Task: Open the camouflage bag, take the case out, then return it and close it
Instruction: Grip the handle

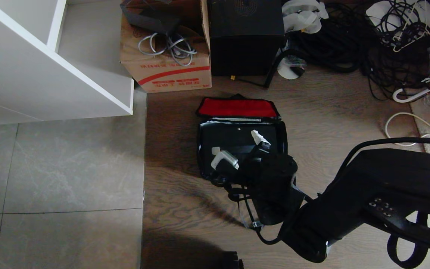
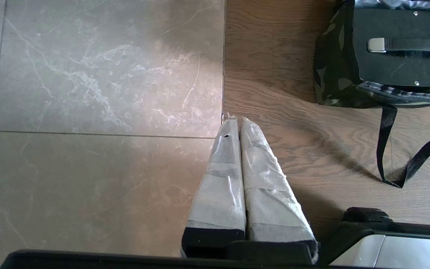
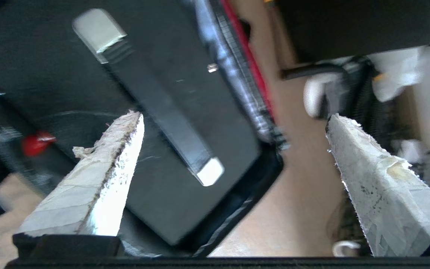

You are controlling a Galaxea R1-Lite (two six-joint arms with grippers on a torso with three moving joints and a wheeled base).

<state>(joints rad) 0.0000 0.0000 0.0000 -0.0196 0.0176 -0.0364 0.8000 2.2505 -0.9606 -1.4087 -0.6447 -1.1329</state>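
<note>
Right gripper (image 1: 243, 147): centre of the head view, poised over the opened bag, fingers spread wide, nothing between them. The right wrist view shows 1 finger (image 3: 99, 179) over the black lid of the case and the other off past the bag's edge, over bare floor; contact with the case cannot be confirmed.

Case (image 1: 233, 140): flat, black, lying inside the bag, its strap handle (image 3: 155, 108) with 2 pale metal ends facing up. A small red tab (image 3: 36, 144) shows at 1 edge.

Camouflage bag (image 2: 336, 74): on the wooden floor (image 1: 330, 123), centre frame, flap thrown back toward the upper part of the frame so its red inner strip (image 1: 237, 107) is exposed. Black strap handles trail toward the lower frame.

Left gripper (image 2: 239, 149): parked, fingers pressed together, empty, over the seam between tile and wood.

Progress, judged: step 1, opening, appears done. The case sits in the bag, so either removal is pending or the return is complete; the frames do not decide which. Closing remains.

Surroundings: cardboard box (image 1: 166, 63) and bulky black box (image 1: 245, 37), upper centre.
</note>
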